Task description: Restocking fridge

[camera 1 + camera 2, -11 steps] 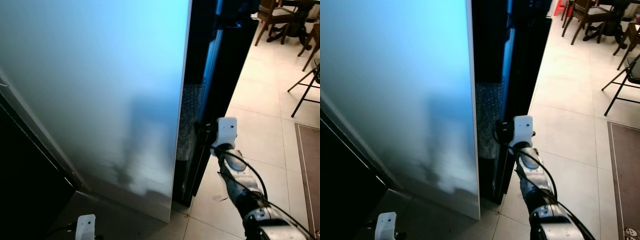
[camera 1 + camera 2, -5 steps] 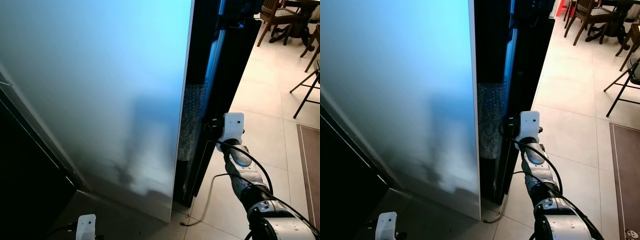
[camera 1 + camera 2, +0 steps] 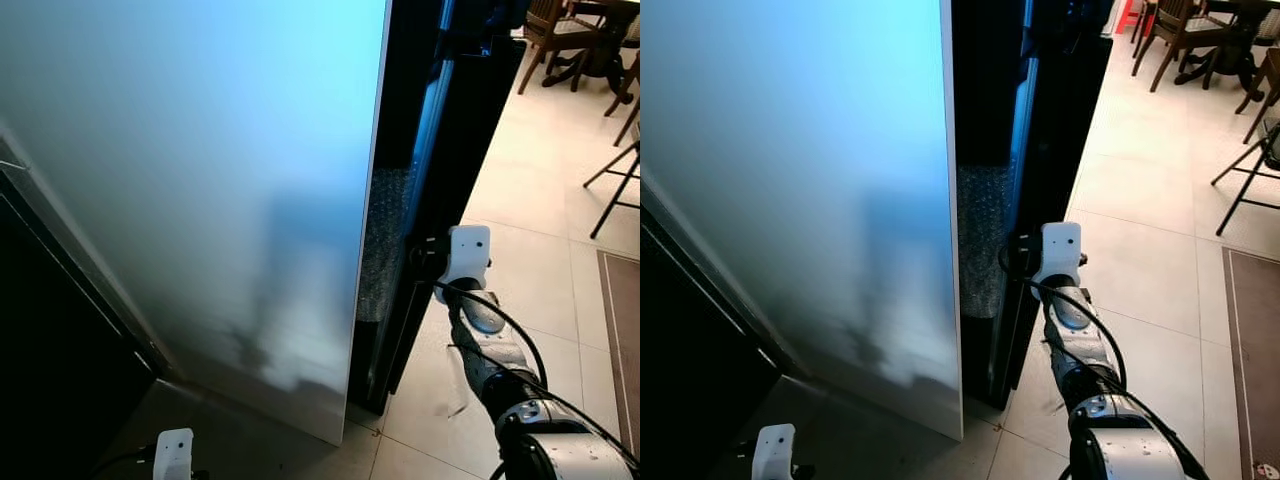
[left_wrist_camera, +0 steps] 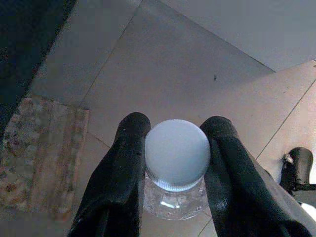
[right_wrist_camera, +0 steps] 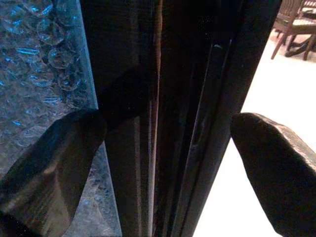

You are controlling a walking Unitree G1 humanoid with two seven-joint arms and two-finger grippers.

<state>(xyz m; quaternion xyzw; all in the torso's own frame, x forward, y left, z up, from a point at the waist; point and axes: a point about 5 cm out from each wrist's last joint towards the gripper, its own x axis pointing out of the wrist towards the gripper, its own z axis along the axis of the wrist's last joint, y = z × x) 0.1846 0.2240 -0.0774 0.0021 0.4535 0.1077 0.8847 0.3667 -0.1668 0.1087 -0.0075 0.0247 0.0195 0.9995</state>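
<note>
The right tool (image 5: 163, 148) is spread wide astride the dark door (image 3: 455, 180) edge, a stiff, heavy panel best hooked there, while a light, slick, crushable bottle (image 4: 177, 160) is clenched at its cap by the left tool (image 4: 175, 163) above the floor (image 4: 163, 74).

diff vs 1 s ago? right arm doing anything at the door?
Right gripper has come up along the black door edge and further in; its open fingers now straddle that edge, not closed on it. Little motion in the last half second. Left gripper stays low, shut on the bottle. Frosted door panel unchanged.
</note>
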